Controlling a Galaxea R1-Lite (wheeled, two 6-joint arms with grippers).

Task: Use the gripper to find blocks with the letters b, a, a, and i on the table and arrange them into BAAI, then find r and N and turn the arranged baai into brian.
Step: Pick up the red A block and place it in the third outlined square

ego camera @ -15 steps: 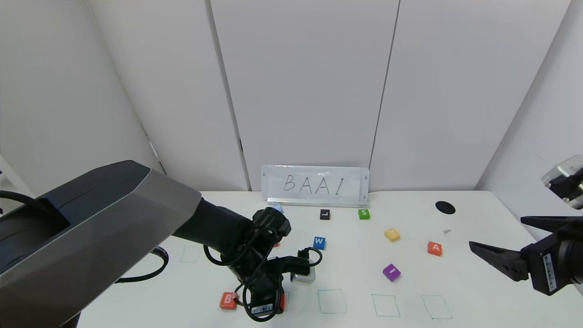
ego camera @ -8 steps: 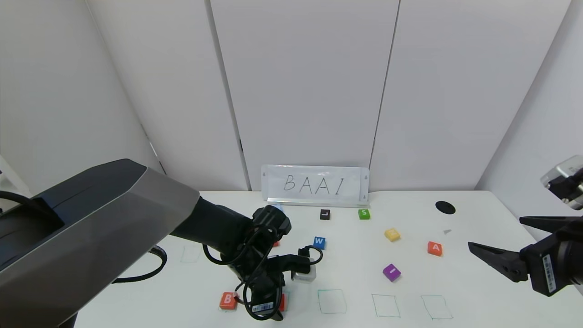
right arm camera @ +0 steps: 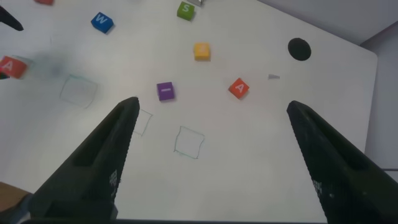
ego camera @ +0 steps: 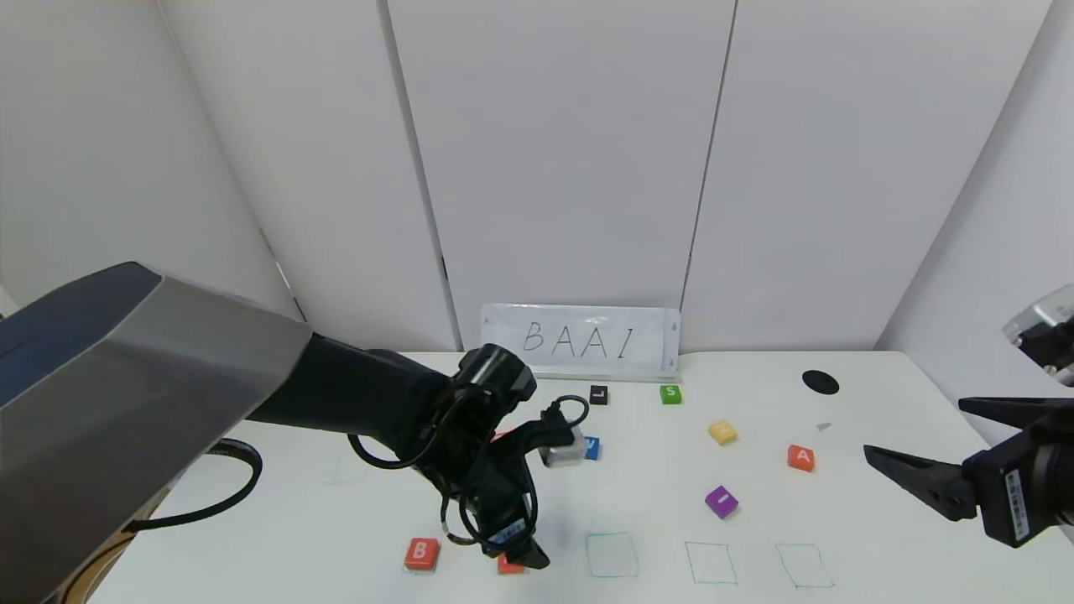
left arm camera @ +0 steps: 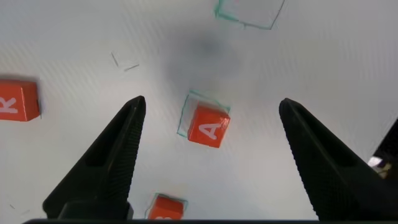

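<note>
Left wrist view — A block [left arm camera: 208,126] flat, skewed | left gripper [left arm camera: 211,115] open

Standing at the tabletop's [ego camera: 352,520] far edge, a white sign [ego camera: 581,338] reading "BAAI". Lying before the sign: black block [ego camera: 598,394] showing "L", green block [ego camera: 669,393] showing "S", orange-red blocks showing "B" [ego camera: 421,554], "A" [ego camera: 801,457], "A" [left arm camera: 209,127] and "R" [left arm camera: 17,101], blue block [right arm camera: 102,22] showing "W".

Scattered blocks [right arm camera: 165,91] on white table [right arm camera: 261,143]
</note>
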